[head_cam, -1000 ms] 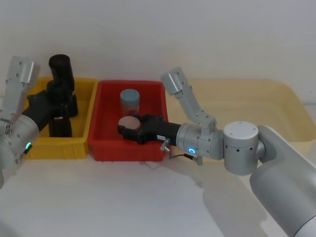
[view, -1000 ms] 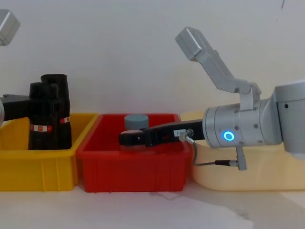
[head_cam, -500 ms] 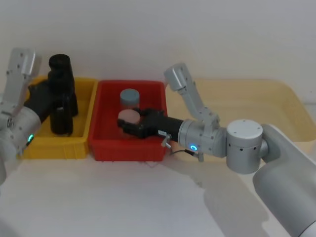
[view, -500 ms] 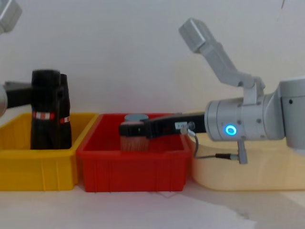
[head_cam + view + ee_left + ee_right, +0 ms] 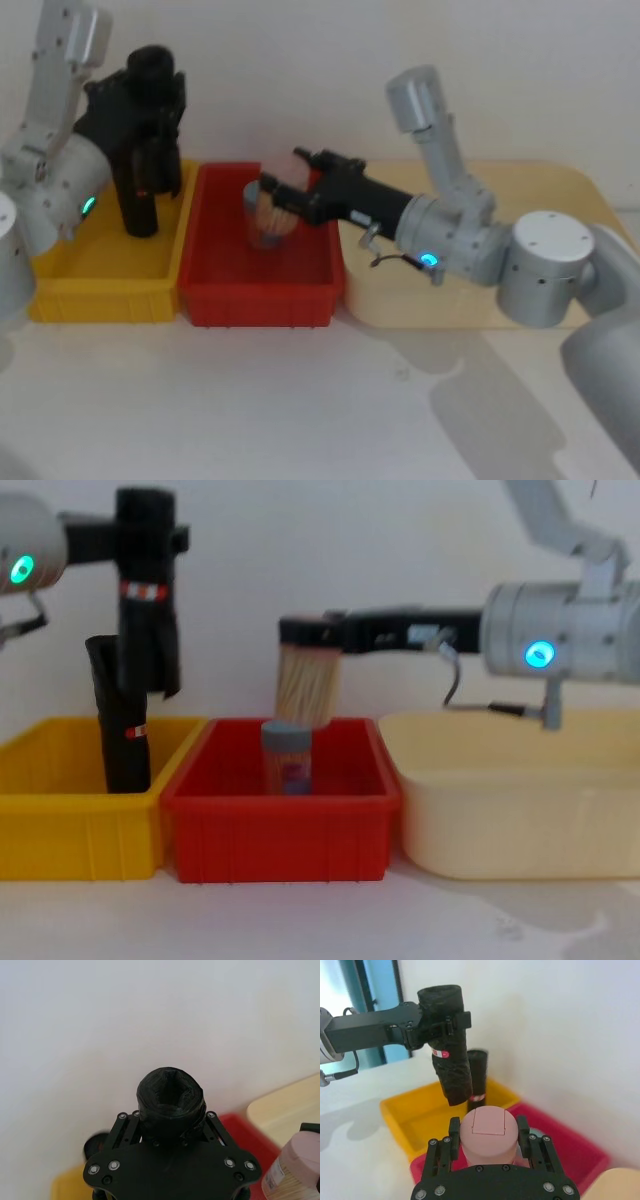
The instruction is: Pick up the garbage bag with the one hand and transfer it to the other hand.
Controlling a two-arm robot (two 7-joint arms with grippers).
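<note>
White wall behind, pale tabletop (image 5: 300, 920) below, and at the upper left of the chest view the garbage bag (image 5: 148, 630) is up in the air. It stands upright with its red-and-white band just under the grip and its lower end above the rim of the yellow bin (image 5: 80, 830). The left gripper (image 5: 148, 537), on the green-lit arm, pinches it near the top, fingers pressed against both sides of the roll.

That makes two black rolls: the second black roll (image 5: 122, 730) stands upright inside the yellow bin, at left of the frame. It overlaps the hanging one in this view, and whether they touch I cannot tell.

Three containers sit in a row: yellow bin at left, red bin (image 5: 280, 835) in the middle, cream tray (image 5: 510, 810) at right.

At the centre, the right gripper (image 5: 308, 632), on the blue-lit arm, clamps one pink-lidded jar (image 5: 308, 685) by its cap, above the red bin. One grey-blue capped canister (image 5: 287, 758) stands in that bin, just below the jar.
</note>
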